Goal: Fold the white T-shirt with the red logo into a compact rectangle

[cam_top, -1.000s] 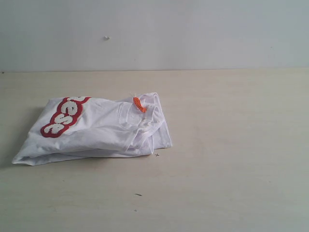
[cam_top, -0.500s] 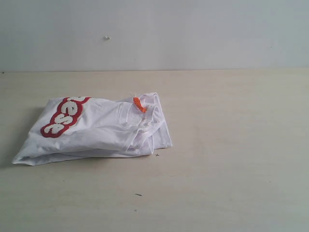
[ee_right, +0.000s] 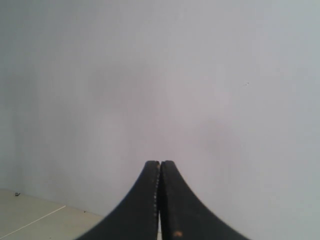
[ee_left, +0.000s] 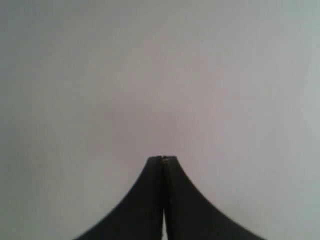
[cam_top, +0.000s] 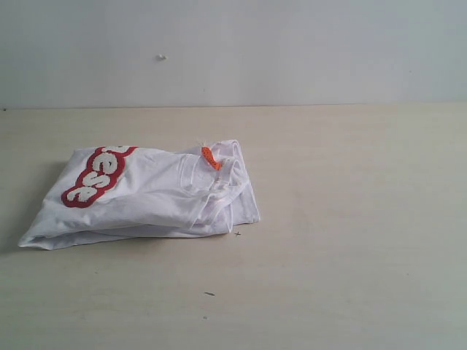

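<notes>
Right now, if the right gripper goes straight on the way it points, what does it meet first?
The right gripper, shut, faces the pale wall; nothing shows between them, so likely the wall first. Depth is unclear.

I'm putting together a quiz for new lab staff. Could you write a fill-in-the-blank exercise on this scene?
1. The white T-shirt lies on the table, ___ into a bundle.
2. The small tag at its collar is ___ in colour.
3. The logo has white letters on a ___ outline.
4. The left gripper and the right gripper both have their jaws ___, with nothing between them.
Missing words: folded; orange; red; shut.
</notes>
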Controlling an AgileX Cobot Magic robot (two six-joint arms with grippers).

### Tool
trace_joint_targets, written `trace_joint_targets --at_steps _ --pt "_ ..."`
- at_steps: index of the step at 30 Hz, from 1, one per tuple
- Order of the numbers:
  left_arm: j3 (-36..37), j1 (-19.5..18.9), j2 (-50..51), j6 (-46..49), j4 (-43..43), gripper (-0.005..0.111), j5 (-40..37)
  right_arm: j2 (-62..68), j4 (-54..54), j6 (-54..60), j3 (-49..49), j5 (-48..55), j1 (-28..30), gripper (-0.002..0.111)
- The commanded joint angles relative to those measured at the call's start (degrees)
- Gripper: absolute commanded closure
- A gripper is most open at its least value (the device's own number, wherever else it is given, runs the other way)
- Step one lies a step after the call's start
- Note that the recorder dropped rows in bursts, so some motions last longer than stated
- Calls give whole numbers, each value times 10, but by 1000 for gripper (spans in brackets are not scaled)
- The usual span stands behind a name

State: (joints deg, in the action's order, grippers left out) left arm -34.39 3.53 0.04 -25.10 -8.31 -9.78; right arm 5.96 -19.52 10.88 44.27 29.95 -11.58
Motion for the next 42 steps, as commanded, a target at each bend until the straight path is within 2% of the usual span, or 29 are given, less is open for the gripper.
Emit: trace_joint_targets --at_steps 1,7,15,22,27,29,34,37,42 --pt "44 -3 0 -40 -29 107 81 -2 0 0 -5 2 3 108" --pt "86 -12 0 -26 -29 107 132 -2 0 0 -5 2 3 108" --pt "180 -24 0 21 -29 107 272 -2 0 0 -5 2 3 108" --pt "295 -24 0 41 -25 107 411 -2 0 0 -5 2 3 108" --pt "344 -24 0 93 8 107 431 -2 0 0 -5 2 3 108" --pt "344 -24 0 116 11 107 385 -2 0 0 -5 2 3 108" --pt "344 -24 0 198 27 107 341 -2 0 0 -5 2 3 108" --pt "344 -24 0 233 46 107 284 -2 0 0 -5 2 3 108" --pt "344 -24 0 256 47 107 93 -2 0 0 -5 2 3 108"
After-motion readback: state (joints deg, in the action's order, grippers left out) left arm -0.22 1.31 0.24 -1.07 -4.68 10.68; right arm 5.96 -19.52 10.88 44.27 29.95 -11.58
